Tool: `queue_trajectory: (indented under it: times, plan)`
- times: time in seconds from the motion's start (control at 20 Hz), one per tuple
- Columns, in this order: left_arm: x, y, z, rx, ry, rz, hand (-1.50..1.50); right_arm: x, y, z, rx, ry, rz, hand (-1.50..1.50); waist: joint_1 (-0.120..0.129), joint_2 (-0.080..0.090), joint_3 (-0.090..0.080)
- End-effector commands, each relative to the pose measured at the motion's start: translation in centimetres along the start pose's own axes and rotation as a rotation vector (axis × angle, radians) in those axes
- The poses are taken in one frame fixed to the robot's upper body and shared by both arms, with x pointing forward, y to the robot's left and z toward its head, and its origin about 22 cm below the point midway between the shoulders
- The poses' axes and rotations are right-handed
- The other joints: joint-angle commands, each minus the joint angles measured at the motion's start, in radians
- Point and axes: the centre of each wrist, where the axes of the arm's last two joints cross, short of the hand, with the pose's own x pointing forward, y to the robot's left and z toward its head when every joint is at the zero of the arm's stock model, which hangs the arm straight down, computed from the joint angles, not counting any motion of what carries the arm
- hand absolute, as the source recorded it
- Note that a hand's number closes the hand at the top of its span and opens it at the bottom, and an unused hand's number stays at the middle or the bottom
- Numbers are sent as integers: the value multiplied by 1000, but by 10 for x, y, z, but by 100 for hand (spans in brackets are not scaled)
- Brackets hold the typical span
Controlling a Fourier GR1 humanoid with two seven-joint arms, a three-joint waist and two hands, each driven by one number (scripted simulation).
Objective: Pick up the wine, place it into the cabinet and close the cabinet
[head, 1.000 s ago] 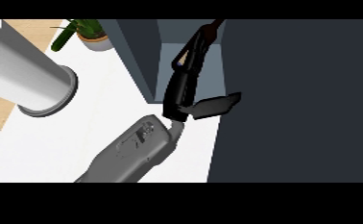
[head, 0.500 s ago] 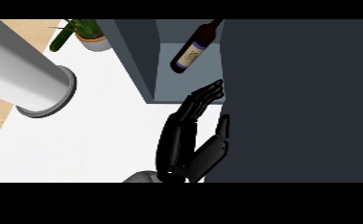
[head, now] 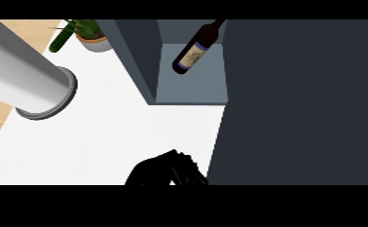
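Though inside cabinet (head: 140,55), wine (head: 193,55) beside open door (head: 295,99).

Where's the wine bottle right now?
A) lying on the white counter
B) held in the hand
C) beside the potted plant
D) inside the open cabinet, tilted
D: the wine bottle sits tilted inside the cabinet compartment, with nothing holding it; the hand is far below, at the view's lower edge.
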Motion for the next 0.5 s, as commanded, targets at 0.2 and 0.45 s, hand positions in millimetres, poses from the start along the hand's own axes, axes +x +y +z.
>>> queue_trajectory:
  times: [0.2,0.45]
  plan:
    - [34,52,31,-61,6,4,150,2,22,20,265,-46,17,150,6,1,-1]
    - [63,74,40,-60,-10,6,150,1,48,14,435,30,-134,150,20,-3,-2]
